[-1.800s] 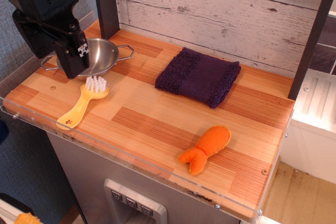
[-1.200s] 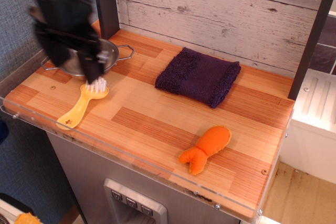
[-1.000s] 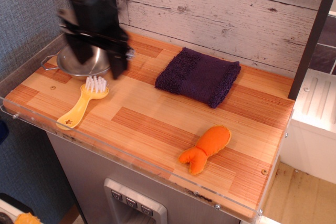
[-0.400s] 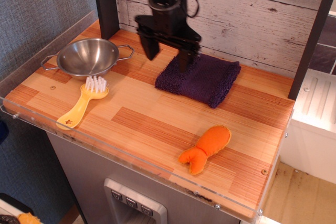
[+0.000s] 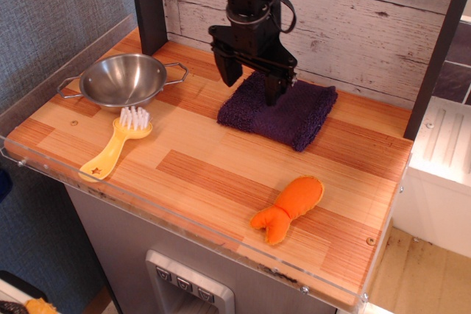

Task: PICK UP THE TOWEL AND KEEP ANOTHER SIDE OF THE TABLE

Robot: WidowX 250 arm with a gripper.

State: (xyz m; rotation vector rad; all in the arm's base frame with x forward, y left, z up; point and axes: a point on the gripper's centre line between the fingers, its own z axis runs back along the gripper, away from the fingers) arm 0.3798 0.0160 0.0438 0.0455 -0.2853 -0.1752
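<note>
The dark purple folded towel (image 5: 287,114) lies flat at the back middle of the striped wood table (image 5: 213,174), near the plank wall. My black gripper (image 5: 252,86) hangs over the towel's left part with its two fingers spread apart. The left fingertip (image 5: 227,75) is by the towel's left edge and the right fingertip (image 5: 274,95) is over the woven band. The gripper is open and holds nothing. I cannot tell whether the tips touch the cloth.
A steel bowl (image 5: 122,80) with wire handles sits at the back left. A yellow brush (image 5: 115,145) lies in front of it. An orange plush toy (image 5: 289,208) lies front right. A clear acrylic rim (image 5: 147,215) runs along the front edge. A dark post (image 5: 149,5) stands back left.
The gripper has swung from over the steel bowl at the left across to the towel and now sits slightly further right and lower over it. The towel and other objects have not moved.
</note>
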